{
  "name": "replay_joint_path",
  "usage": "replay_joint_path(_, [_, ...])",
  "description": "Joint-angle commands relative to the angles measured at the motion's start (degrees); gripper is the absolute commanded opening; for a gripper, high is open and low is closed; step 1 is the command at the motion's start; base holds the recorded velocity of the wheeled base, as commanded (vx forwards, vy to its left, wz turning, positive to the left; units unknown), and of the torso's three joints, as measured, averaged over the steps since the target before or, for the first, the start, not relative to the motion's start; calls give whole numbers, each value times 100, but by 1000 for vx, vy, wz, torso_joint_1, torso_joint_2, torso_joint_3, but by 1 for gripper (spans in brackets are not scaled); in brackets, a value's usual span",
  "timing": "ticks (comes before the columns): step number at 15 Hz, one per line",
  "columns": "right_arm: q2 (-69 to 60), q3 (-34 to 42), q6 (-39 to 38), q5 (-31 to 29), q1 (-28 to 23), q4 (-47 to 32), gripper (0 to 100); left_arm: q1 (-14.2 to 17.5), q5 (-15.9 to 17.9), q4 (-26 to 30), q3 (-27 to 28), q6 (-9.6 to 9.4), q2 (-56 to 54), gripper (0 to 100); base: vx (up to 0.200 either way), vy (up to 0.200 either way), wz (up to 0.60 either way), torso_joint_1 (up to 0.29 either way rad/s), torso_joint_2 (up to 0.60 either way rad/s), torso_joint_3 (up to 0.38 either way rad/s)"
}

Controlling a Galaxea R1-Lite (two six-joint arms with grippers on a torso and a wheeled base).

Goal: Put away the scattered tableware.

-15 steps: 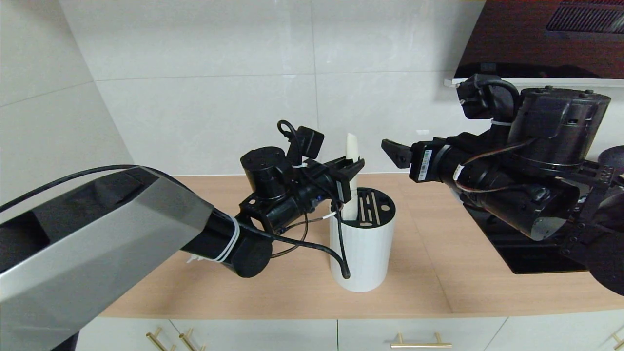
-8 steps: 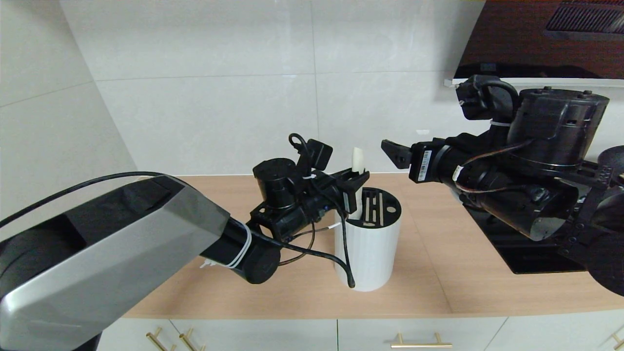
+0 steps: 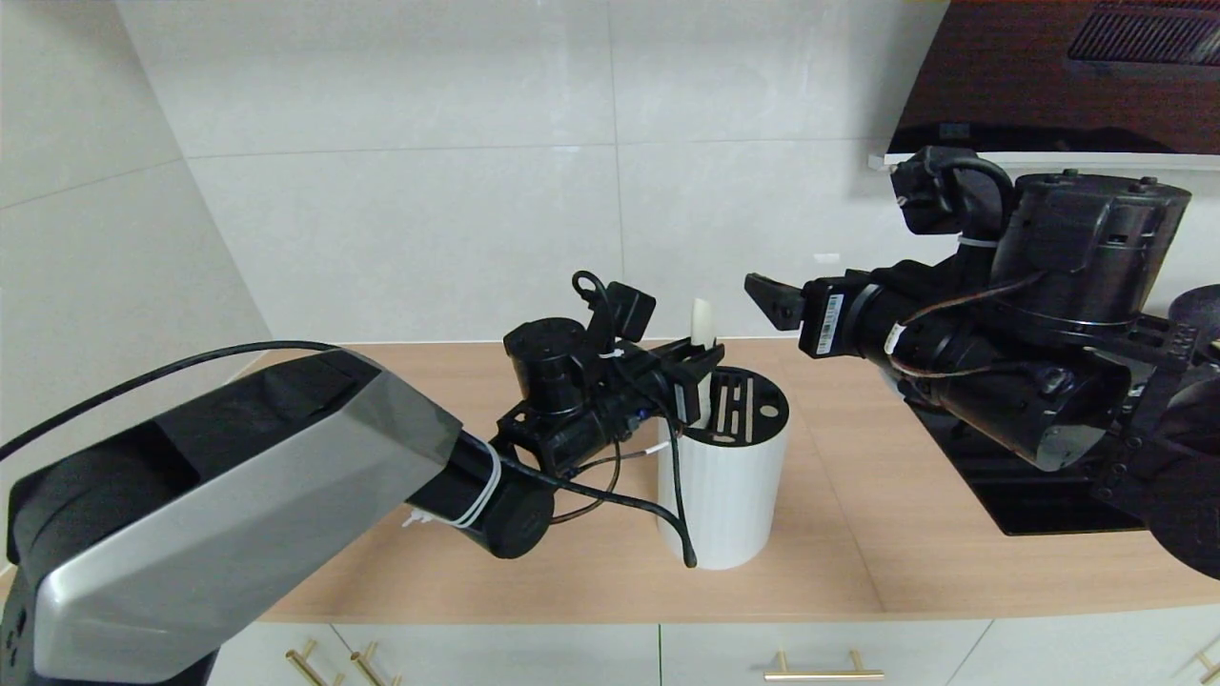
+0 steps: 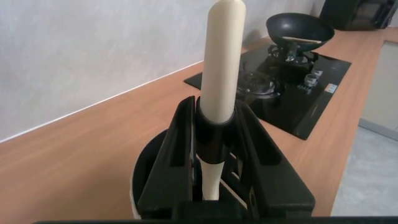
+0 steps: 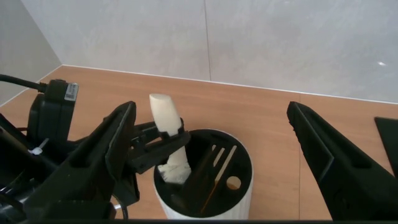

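Note:
A white cylindrical holder [image 3: 729,495] with a black slotted top stands on the wooden counter [image 3: 591,562]. My left gripper [image 3: 702,360] is shut on a cream-handled utensil [image 3: 701,322], which stands upright with its lower end down inside the holder. In the left wrist view the cream handle [image 4: 224,68] rises between the fingers of the left gripper [image 4: 214,127], above the holder's rim [image 4: 144,174]. My right gripper [image 3: 768,297] hangs open in the air, up and to the right of the holder. The right wrist view looks down on the holder [image 5: 249,193] and the handle [image 5: 165,115].
A black cooktop [image 3: 1010,495] is set into the counter on the right, with a dark pan [image 4: 298,26] on it. A range hood [image 3: 1067,76] hangs above. The tiled wall [image 3: 429,191] runs close behind. Bare counter lies left of and in front of the holder.
My left gripper has come down and a little to the right, and the utensil has sunk deeper into the holder. The holder has shifted slightly right. The right arm has stayed put.

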State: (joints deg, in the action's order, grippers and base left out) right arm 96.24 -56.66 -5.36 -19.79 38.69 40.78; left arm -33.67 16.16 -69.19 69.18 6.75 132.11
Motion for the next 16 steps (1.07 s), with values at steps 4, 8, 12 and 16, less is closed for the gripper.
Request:
replay_joint_path(4, [8,6,0,1,-2,0,100,1,-26,-42,-10,10,-80,100,0,0,0,0,0,0])
replay_joint_path(8, [8,6,0,1,-2,0,100,1,-87,-94,-10,10,-124,100,0,0,0,0,0,0])
replay_joint_path(12, [-361,322,-9,-8,-187,0,100,1,-404,-710,-652,10,-1214,100,0,0,0,0,0,0])
replay_joint_path(16, [-1574,1474,-26,124,-1092,-8,100,686,-518,-824,-3262,10,-3921,100,0,0,0,0,0,0])
